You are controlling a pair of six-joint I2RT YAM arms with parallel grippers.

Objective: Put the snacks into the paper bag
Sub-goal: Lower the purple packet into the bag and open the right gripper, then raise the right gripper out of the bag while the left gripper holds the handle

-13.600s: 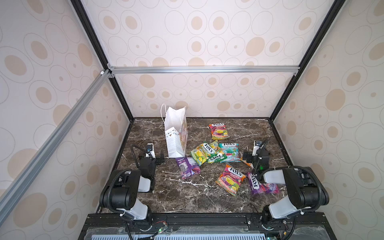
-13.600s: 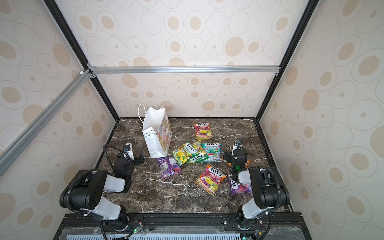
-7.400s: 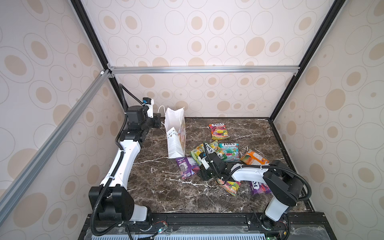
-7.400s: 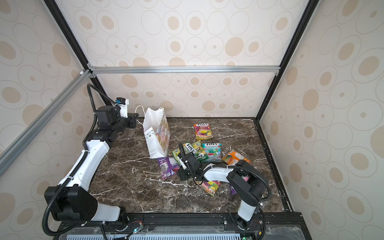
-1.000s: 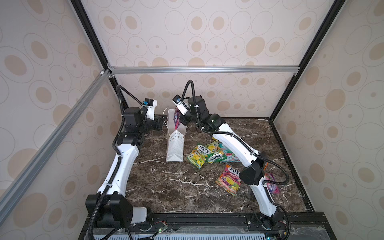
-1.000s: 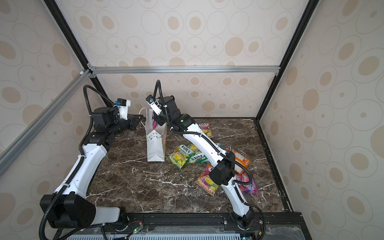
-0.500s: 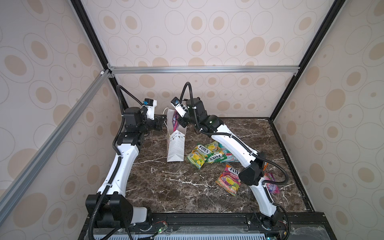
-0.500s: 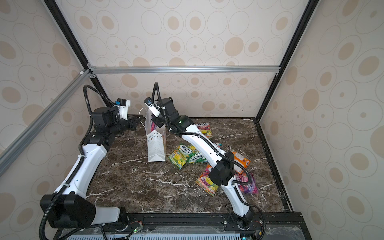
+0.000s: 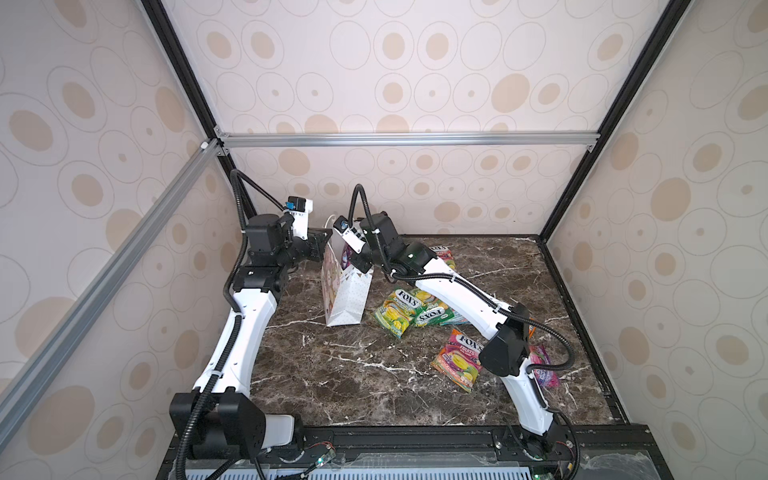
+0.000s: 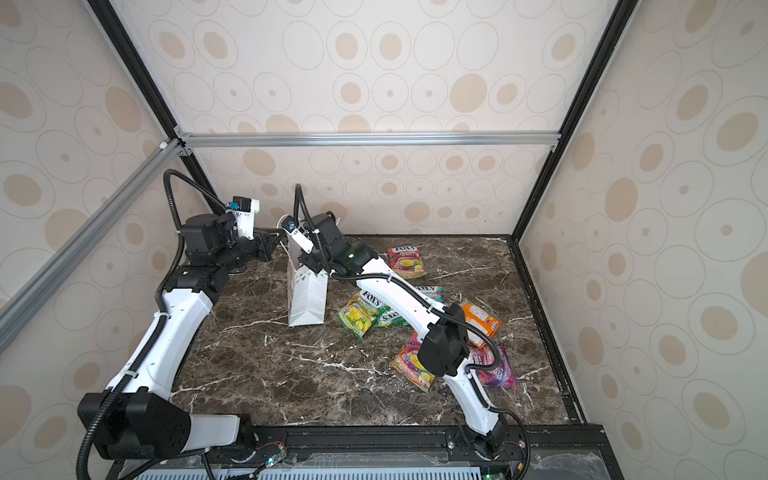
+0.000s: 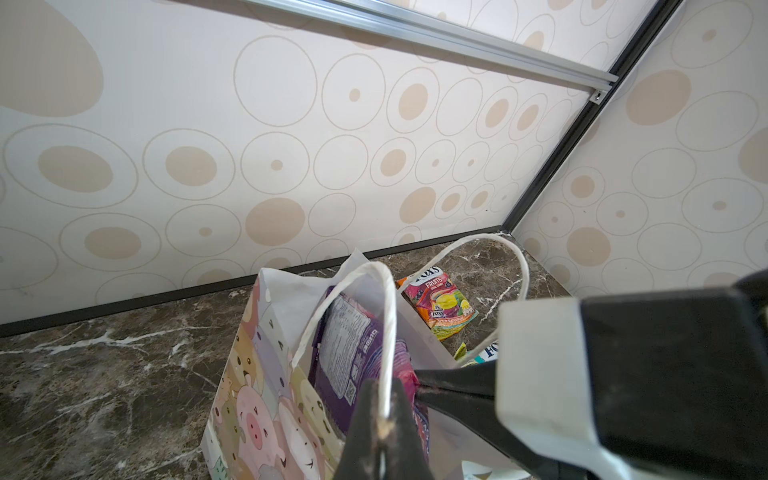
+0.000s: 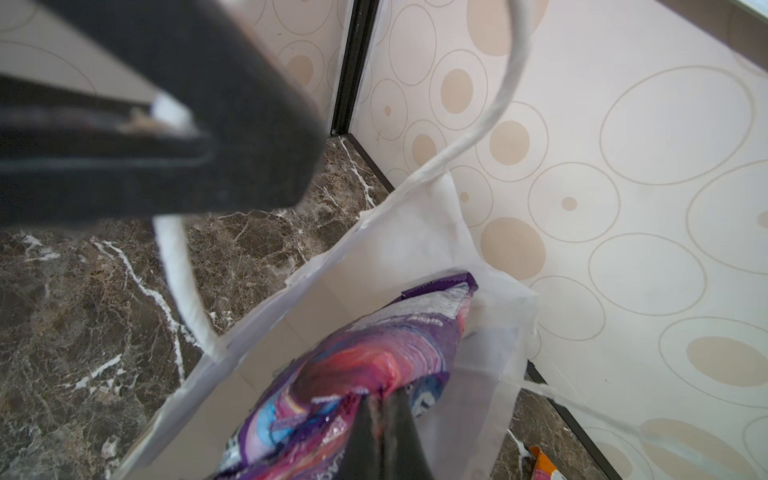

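The purple pouch (image 12: 353,374) sits partly inside the mouth of the paper bag (image 9: 347,291), its long axis steep and leaning, its printed back turned to the left. The right gripper (image 12: 384,399) has its fingers pinched tight on the pouch's side, partway down. The bag stands upright at the far left of the tabletop, mouth up. The left gripper (image 11: 382,415), reaching in from the left, is clamped on a white cord handle (image 11: 388,324). To the right of the bag a yellow-green pouch (image 9: 397,305) overlaps a teal one (image 9: 434,318); an orange-pink pouch (image 9: 459,359) lies nearer, another (image 10: 405,259) farther back. The dark marble tabletop (image 9: 353,395) is enclosed by walls (image 9: 415,83) papered with beige circles, crossed by an aluminium rail (image 9: 395,139)
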